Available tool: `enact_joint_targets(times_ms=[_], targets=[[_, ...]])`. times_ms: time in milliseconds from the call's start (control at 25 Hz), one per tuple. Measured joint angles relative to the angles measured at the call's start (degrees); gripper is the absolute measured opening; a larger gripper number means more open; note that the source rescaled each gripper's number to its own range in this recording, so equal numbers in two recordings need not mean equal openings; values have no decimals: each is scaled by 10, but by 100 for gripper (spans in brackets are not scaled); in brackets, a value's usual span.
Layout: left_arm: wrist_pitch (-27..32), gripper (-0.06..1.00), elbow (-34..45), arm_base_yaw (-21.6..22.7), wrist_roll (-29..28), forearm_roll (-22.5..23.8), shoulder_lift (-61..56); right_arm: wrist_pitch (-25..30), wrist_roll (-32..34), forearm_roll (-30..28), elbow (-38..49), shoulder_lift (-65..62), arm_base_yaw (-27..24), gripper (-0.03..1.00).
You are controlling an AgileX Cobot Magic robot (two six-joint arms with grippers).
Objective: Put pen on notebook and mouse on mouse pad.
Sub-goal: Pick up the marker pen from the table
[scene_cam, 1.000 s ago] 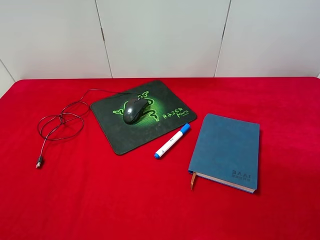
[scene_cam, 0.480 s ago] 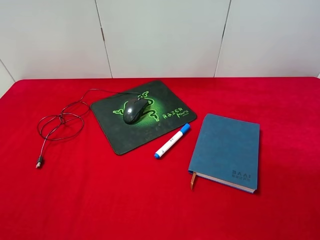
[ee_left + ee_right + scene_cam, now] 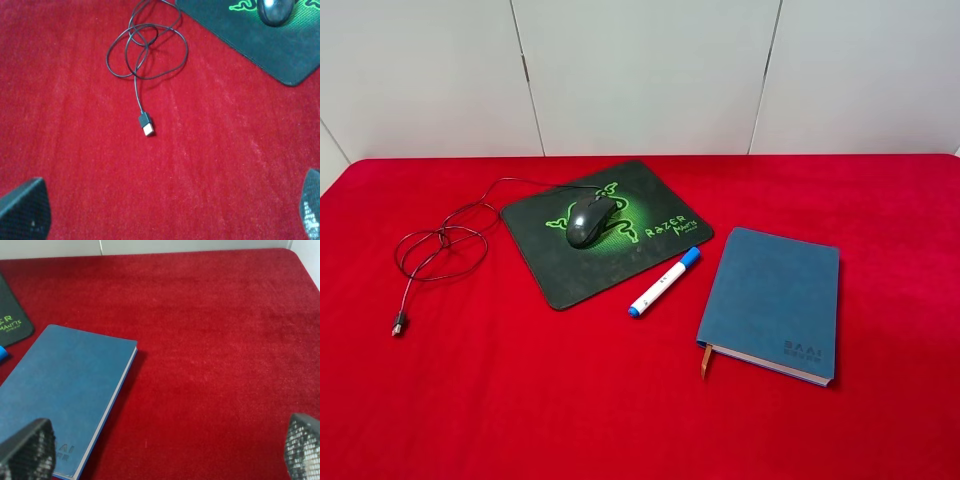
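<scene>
Seen from the high camera, a table covered in red cloth [image 3: 520,410] fills the frame below a white panelled wall [image 3: 640,70].

Left of centre lies a black mouse pad [image 3: 570,275] with rounded corners, turned at a slight angle. It carries a bright green snake logo and green "Razer" lettering. A dark grey oval mouse [image 3: 590,220] sits on the upper part of the pad, over the logo. Its thin dark cable [image 3: 440,250] runs off to the left, loops loosely on the cloth and ends in a USB plug [image 3: 397,324] near the left edge.

Just beside the pad's lower right edge, a short white pen [image 3: 663,282] with a blue cap lies diagonally on the cloth, between the pad and the notebook and touching neither.

Right of centre rests a closed blue-grey notebook [image 3: 770,300], with small dark lettering in its lower right corner and an orange-brown ribbon [image 3: 706,360] hanging from its lower left corner.

In the wrist views, the left gripper [image 3: 165,212] and the right gripper [image 3: 165,450] each show two dark fingertips spread wide apart, grasping nothing.
</scene>
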Motion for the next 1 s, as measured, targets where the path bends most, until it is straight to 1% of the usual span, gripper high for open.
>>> enact_joint_targets(times_ms=[160, 360, 520, 640, 760, 1000], targets=[[0, 100, 0, 0, 0, 0, 0, 2, 0, 4, -2, 8, 0, 100], [0, 100, 0, 0, 0, 1, 0, 2, -3, 22, -47, 96, 0, 100], [0, 100, 0, 0, 0, 1, 0, 1, -56, 46, -83, 191, 0, 100], [0, 100, 0, 0, 0, 1, 0, -6, -77, 70, -104, 242, 27, 100], [0, 100, 0, 0, 0, 1, 0, -8, -80, 74, -119, 286, 55, 100], [0, 100, 0, 0, 0, 1, 0, 5, -75, 83, -154, 385, 60, 100]])
